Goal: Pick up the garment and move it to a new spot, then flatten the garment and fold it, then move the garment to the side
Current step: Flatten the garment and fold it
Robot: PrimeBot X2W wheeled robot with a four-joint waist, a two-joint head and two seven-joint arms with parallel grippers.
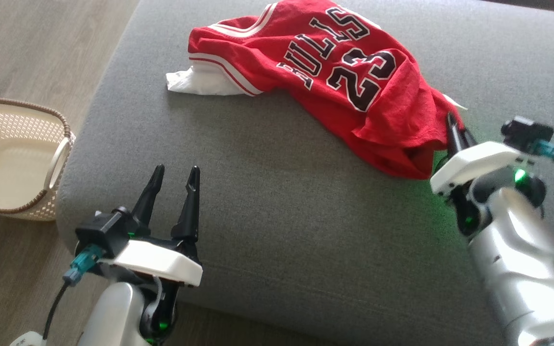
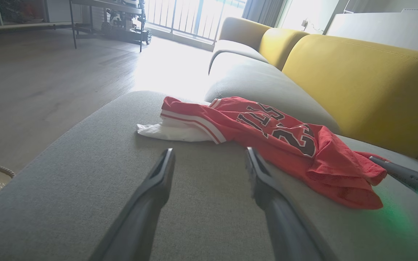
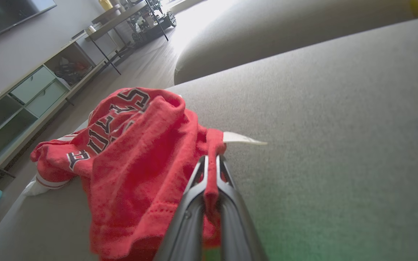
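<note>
A red basketball jersey (image 1: 334, 72) with black-and-white "BULLS 23" lettering and white-striped trim lies crumpled on a broad grey fabric sofa cushion (image 1: 282, 216), spread from the upper middle of the head view down toward the right. A white cloth layer (image 1: 195, 81) pokes out from under its upper left end and lies flat on the cushion.

In the lower left of the head view the left gripper (image 1: 177, 169) hovers at the near edge of the cushion. Its two dark fingers are spread apart with nothing between them and stand well apart from the jersey. In the left wrist view the same gripper (image 2: 209, 151) points at the jersey (image 2: 285, 145), with bare grey cushion (image 2: 85, 174) under the fingers and a yellow upholstered sofa backrest (image 2: 357, 83) at the upper right.

At the right of the head view the right gripper (image 1: 451, 120) touches the jersey's lower right end. In the right wrist view its fingers are pressed together (image 3: 212, 159) and pinch a narrow fold of the jersey's red edge (image 3: 132, 163). A small white tag (image 3: 243, 138) sticks out just beyond the fingertips and rests on the cushion (image 3: 339, 127). The left wrist view shows that gripper's tip (image 2: 374, 159) at the far right, against the red cloth.

A cream plastic lattice basket (image 1: 17, 129) with a brown rim stands on the wooden floor (image 1: 27, 48) at the left edge of the head view, beside the cushion.
</note>
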